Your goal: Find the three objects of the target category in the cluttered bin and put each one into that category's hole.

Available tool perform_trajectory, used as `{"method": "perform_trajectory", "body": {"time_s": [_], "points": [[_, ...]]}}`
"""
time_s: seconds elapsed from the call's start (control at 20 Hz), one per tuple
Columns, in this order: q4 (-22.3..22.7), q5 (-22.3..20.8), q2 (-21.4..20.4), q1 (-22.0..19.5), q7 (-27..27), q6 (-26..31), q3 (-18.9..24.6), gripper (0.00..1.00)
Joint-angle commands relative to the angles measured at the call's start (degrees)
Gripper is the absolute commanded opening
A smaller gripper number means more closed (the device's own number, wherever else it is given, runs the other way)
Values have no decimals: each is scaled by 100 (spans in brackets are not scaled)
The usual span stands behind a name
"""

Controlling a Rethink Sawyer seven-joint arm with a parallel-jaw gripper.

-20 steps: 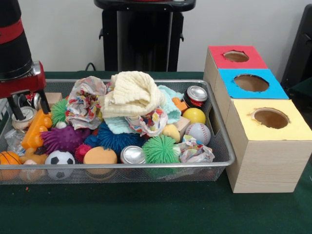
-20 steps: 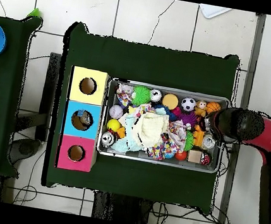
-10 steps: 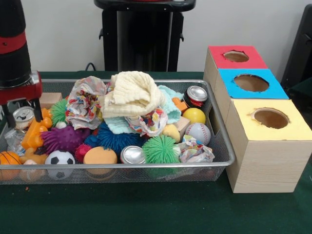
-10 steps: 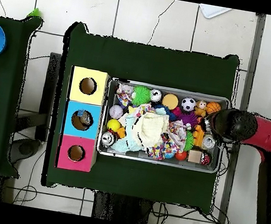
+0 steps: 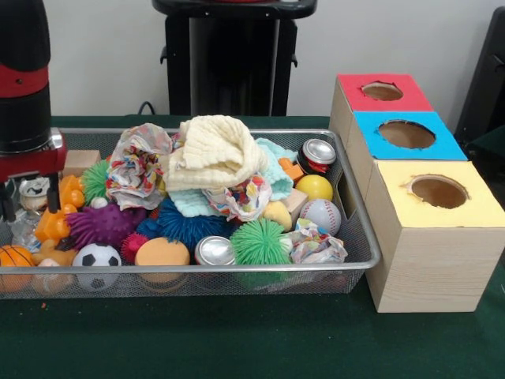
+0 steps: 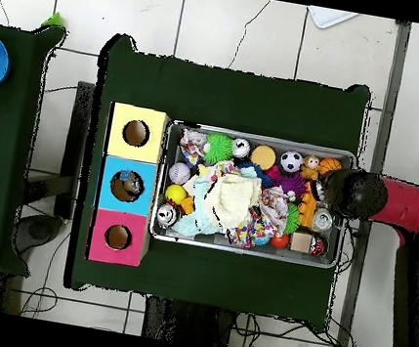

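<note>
The wire-mesh bin (image 5: 260, 281) is packed with toys, and it also shows in the overhead view (image 6: 259, 138). One clear crinkly plastic container (image 5: 19, 229) lies at the bin's left end, partly hidden. I see no other clear containers. My gripper (image 5: 30, 202) hangs over that left end just above the container, open, with its dark fingers (image 5: 54, 197) on either side of a silver can top (image 5: 35, 188). In the overhead view the arm's end (image 6: 354, 193) covers the gripper. The blue-topped box's hole (image 5: 406, 134) is the middle one of three, also seen from overhead (image 6: 126, 185).
A cream cloth (image 5: 213, 151) and dotted paper wads (image 5: 138, 164) are piled high mid-bin. Silver cans (image 5: 215, 250) (image 5: 318, 152), spiky balls (image 5: 260, 242) and a soccer ball (image 5: 96, 257) lie around them. The red-topped box (image 5: 382, 91) and the yellow-topped box (image 5: 439, 192) flank the blue one.
My arm has shifted toward the bin's left end in the front view and dropped a little. The bin's contents have not moved.
</note>
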Motion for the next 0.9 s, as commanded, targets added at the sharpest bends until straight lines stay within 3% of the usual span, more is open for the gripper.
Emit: {"method": "perform_trajectory", "body": {"time_s": [0.05, 0.3, 0.9], "points": [[39, -493, 164, 98, -2176, -298, 438, 100], [74, -674, 113, 121, -2538, -258, 505, 100], [31, -824, 140, 263, -2653, -12, 275, 100]]}}
